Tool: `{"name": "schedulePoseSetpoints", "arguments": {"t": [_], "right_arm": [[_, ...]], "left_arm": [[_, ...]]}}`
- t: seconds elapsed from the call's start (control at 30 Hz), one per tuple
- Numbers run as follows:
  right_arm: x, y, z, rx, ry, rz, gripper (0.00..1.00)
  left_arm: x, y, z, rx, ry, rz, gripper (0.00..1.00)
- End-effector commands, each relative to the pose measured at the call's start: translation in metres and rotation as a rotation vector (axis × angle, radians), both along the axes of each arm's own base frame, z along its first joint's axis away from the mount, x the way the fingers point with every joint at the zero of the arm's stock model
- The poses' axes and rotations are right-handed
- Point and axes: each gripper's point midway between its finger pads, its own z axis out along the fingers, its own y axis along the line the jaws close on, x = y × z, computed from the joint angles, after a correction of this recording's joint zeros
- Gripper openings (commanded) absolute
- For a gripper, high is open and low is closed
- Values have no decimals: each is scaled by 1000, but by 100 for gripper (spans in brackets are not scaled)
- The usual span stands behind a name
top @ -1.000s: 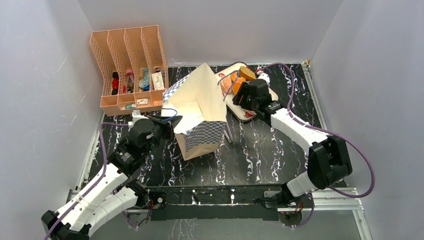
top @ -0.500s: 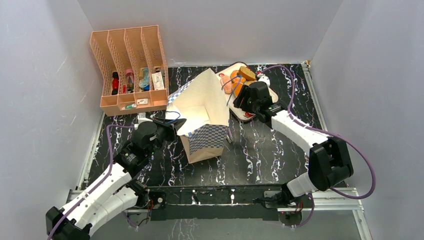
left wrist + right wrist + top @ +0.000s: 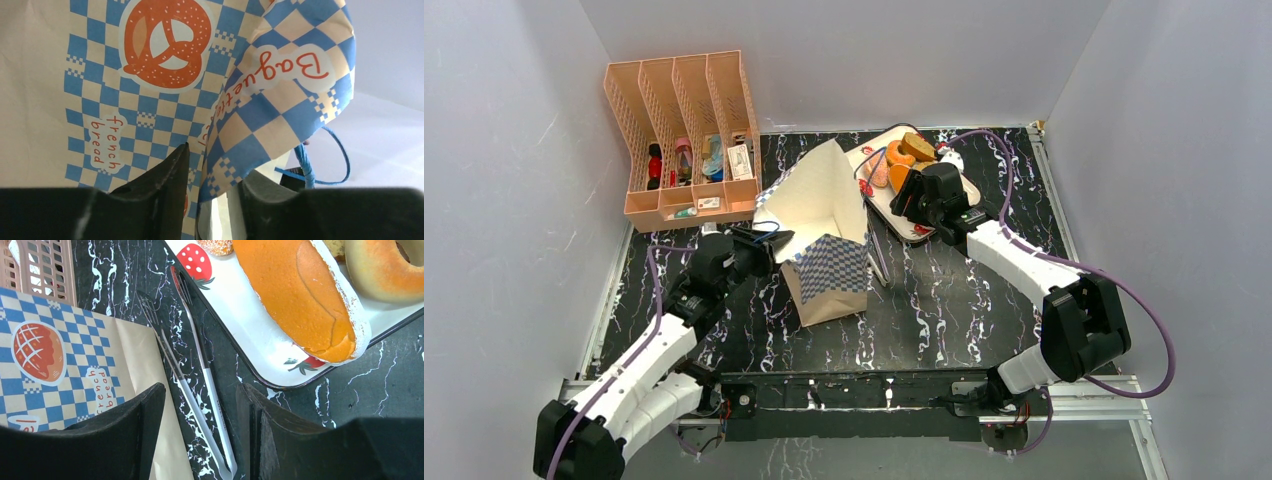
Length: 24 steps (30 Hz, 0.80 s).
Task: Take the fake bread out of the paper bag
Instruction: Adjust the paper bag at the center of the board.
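Note:
The paper bag point(image 3: 829, 250) stands mid-table with its mouth facing up and left. My left gripper point(image 3: 762, 243) is at its left rim. In the left wrist view the chequered rim point(image 3: 260, 120) hangs between my parted jaws point(image 3: 212, 160), with a gap showing beside the paper. The fake bread lies on the strawberry-print tray point(image 3: 919, 228): donuts point(image 3: 894, 153), toast point(image 3: 919, 147), a pinkish roll point(image 3: 879, 176). The long loaf point(image 3: 300, 295) and a donut point(image 3: 385, 265) show in the right wrist view. My right gripper point(image 3: 900, 200) hovers open and empty point(image 3: 200, 387) over the tray's near-left edge.
Metal tongs point(image 3: 200, 365) lie on the black marble top between the bag and the tray point(image 3: 260, 335), and also show in the top view point(image 3: 876, 255). A peach file rack point(image 3: 684, 140) stands at the back left. Grey walls enclose the table on three sides.
The bag has swung from a tilt to standing more upright. My left gripper moved down with its rim. My right gripper barely moved.

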Motion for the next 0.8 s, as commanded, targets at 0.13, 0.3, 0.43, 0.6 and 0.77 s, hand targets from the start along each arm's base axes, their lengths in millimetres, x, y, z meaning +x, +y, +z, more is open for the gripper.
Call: {"name": "schedulePoseSetpoints", "arguments": {"t": [0.13,0.3,0.43,0.6,0.77], "right_arm": [[10,2,32,10,-98,0,52],[13,0,37,2,-112,-10,52],[16,2,38,1,-113,-9,52],[20,6,41,7,-115,-3,52],[20,13,42,1,-117,1,52]], "left_arm": [[0,-17,55,35,-122,-140,47],[-5,-13,75,142,-127,-173,50],[-13,-8,81,209,-102,-194,52],[-27,-3,70,280,-41,-236,56],[-31,-5,57,259,-25,-251,54]]}}
